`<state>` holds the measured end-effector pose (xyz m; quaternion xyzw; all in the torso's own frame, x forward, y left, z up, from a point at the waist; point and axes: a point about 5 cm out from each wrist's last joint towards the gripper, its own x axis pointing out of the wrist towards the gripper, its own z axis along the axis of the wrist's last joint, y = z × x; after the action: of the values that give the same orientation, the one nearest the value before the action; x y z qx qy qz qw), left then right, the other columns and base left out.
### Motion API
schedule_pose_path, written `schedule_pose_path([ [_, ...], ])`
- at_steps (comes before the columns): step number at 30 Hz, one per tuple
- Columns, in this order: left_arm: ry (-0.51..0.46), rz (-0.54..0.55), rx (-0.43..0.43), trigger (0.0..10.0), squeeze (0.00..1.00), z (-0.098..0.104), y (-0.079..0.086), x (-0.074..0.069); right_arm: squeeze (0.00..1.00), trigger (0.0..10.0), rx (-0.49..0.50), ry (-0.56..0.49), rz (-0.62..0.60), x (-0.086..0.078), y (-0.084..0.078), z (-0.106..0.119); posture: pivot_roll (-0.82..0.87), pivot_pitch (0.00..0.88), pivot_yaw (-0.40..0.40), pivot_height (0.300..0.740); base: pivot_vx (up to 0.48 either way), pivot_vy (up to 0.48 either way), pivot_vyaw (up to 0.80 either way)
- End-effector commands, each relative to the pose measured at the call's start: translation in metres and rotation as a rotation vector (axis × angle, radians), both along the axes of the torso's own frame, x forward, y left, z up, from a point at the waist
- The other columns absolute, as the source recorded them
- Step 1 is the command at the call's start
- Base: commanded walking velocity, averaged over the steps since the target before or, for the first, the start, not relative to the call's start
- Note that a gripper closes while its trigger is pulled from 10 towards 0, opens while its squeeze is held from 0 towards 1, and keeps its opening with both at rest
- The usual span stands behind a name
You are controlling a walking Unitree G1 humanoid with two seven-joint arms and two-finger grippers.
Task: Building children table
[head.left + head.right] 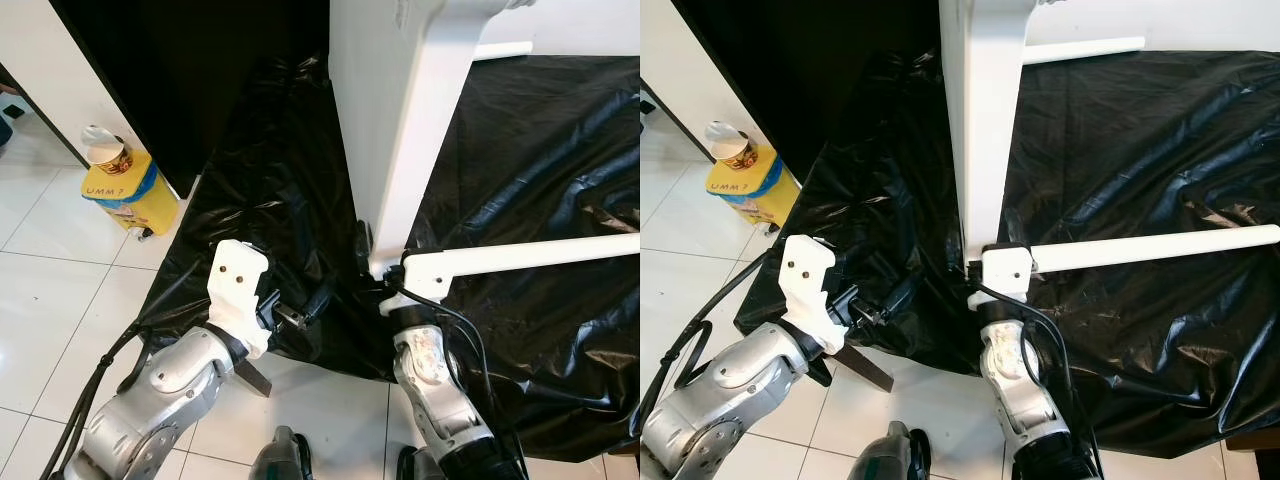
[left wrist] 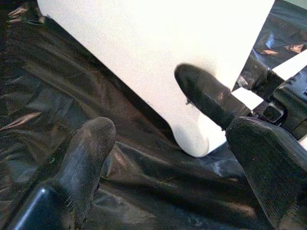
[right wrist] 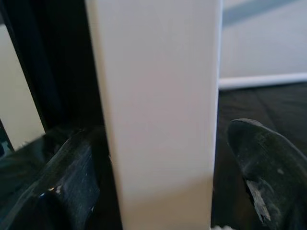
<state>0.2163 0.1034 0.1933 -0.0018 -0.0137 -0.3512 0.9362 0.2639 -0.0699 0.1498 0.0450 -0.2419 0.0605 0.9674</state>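
Note:
A tall white table panel (image 1: 400, 120) stands upright on a black plastic sheet (image 1: 540, 150). My right gripper (image 1: 385, 268) is at its lower end. In the right wrist view the right gripper (image 3: 160, 134) is open, with one black finger (image 3: 264, 163) on each side of the panel (image 3: 158, 96) and a narrow gap at one finger. My left gripper (image 1: 300, 315) hovers low over the sheet just left of the panel's foot. It is open (image 2: 168, 129) and holds nothing. A white bar (image 1: 540, 255) lies on the sheet to the right.
A yellow box with a paper cup (image 1: 125, 185) stands on the white tile floor (image 1: 60, 260) at the left. A dark surface (image 1: 190, 70) rises behind the sheet. Another white rod (image 1: 500, 48) lies at the back. A black cable (image 1: 90, 390) trails beside my left arm.

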Motion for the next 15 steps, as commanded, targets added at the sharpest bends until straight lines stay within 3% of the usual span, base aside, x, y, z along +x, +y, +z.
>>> schedule_pose_path([
  [1, 0.010, -0.162, 0.011, 10.0, 0.00, -0.003, -0.006, -0.006, 0.00, 10.0, 0.010, 0.026, 0.022, -0.005, 0.005, -0.004, 0.27, 0.144, 0.094, 0.740, 0.000, 0.000, 0.00],
  [2, 0.008, -0.172, 0.008, 10.0, 0.00, -0.004, -0.008, -0.005, 0.00, 10.0, -0.053, 0.034, 0.048, -0.011, -0.001, -0.009, 0.25, 0.143, 0.092, 0.740, 0.000, 0.000, 0.00],
  [5, 0.008, -0.172, 0.008, 10.0, 0.00, -0.004, -0.008, -0.005, 0.00, 10.0, -0.053, 0.034, 0.048, -0.011, -0.001, -0.009, 0.25, 0.143, 0.092, 0.740, 0.000, 0.000, 0.00],
  [8, 0.007, -0.180, 0.005, 10.0, 0.00, -0.004, -0.010, -0.003, 0.00, 10.0, -0.135, 0.050, 0.105, -0.021, -0.008, -0.016, 0.23, 0.146, 0.090, 0.740, 0.000, 0.000, 0.00],
  [15, -0.002, -0.193, -0.006, 10.0, 0.00, -0.004, -0.014, 0.002, 0.00, 10.0, -0.217, 0.077, 0.151, -0.035, -0.023, -0.023, 0.18, 0.160, 0.093, 0.740, 0.000, 0.000, 0.00],
])
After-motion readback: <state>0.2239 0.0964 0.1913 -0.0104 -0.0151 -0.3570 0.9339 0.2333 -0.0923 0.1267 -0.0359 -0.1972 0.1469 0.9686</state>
